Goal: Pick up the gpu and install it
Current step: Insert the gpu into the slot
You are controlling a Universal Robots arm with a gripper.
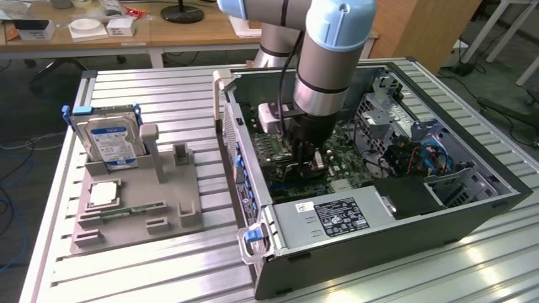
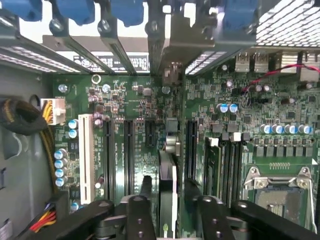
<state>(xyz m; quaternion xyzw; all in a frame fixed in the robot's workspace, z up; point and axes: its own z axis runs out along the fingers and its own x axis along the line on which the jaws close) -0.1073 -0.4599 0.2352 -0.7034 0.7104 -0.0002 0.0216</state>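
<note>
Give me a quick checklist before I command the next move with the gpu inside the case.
1. gpu upright, edge-on, at a motherboard slot: ok.
2. gpu fully seated in the slot: cannot tell.
3. Gripper down at the gpu, inside the case: ok.
4. Cable bundle apart from the gpu: ok.
5. Hard drive standing in its tray holder, outside the case: ok.

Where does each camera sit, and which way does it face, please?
Exterior view: off the arm, above the bench, looking down into the open case; shows the arm and gripper.
Wrist view: on the wrist, looking straight down at the motherboard; shows the gripper straddling the gpu.
Shared: the motherboard and gripper.
</note>
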